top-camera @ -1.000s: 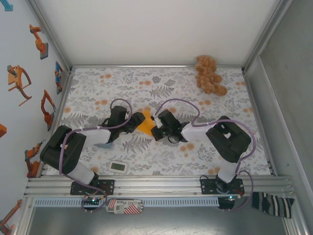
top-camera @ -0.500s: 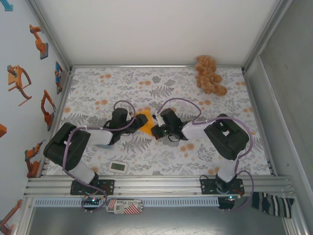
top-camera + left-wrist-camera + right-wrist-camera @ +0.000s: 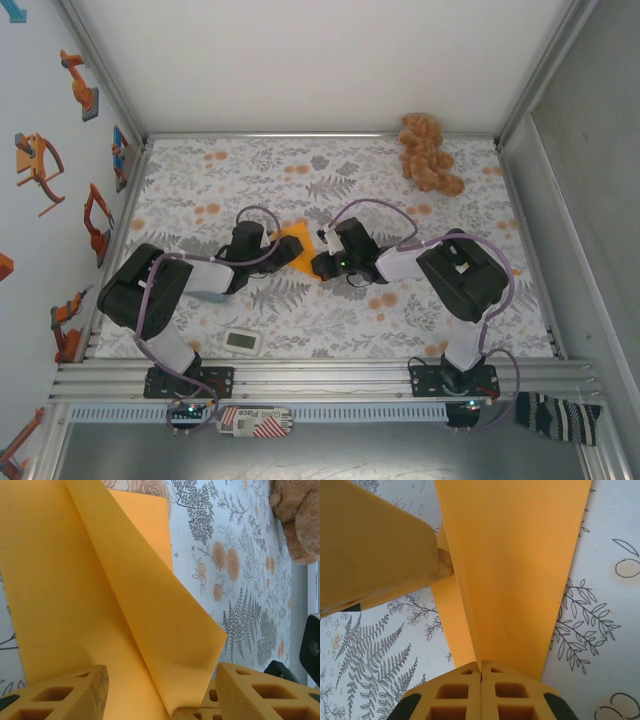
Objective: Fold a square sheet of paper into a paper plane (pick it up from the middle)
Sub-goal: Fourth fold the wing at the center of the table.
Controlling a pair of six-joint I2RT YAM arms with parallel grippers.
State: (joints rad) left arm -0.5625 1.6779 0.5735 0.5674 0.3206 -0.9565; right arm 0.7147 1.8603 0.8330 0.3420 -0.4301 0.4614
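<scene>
Cloth (image 3: pixel 200 180) beneath, right hand (image 3: pixel 481 670) pinching paper (image 3: pixel 520 555)

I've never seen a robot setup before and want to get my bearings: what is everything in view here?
paper: one, bright orange, partly folded, centre, between the grippers
cloth: one, white with grey leaves and orange flowers, spread under everything
plush toy: one, tan-brown, far right corner
small device: one, white with a screen, near edge, left of centre
striped fabric: one, black and white, beyond the cloth, near right
stickers: several, orange, left wall
arms: two, black and white, bolted at the near edge
left gripper: one, yellow fingers, open, a raised paper flap between them
right gripper: one, yellow fingers, shut on the paper
</scene>
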